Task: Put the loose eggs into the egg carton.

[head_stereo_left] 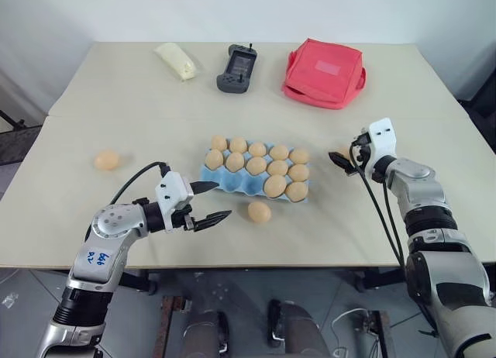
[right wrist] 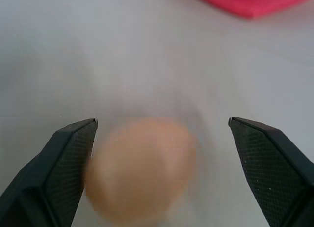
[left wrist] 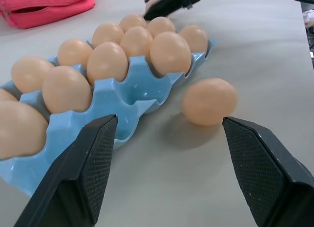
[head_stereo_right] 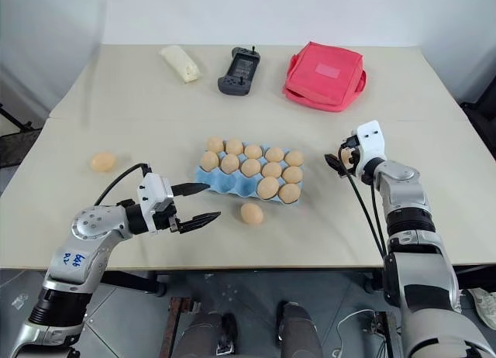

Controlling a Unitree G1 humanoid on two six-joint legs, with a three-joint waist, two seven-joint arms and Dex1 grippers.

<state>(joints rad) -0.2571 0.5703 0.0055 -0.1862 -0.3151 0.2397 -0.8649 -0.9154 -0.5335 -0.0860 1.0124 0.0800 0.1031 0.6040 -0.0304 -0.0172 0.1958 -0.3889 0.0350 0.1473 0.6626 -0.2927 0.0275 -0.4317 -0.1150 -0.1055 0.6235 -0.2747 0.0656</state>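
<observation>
Probably a lab, bare white walls, plain table (head_stereo_left: 116,94), handheld controller (head_stereo_left: 237,68)

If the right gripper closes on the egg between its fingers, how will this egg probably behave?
The egg looks smooth and rounded, so it may slip or roll away on the flat table if nudged. Its shell is probably fragile, so the open right gripper should close gently.

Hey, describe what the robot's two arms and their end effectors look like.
Both arms are silver-grey metal with black joint bands and loose black cables. Each wrist carries a white block, then an end effector of two black, pointed, textured fingers: left end effector, right end effector. The left arm bears blue handwritten marks.
</observation>
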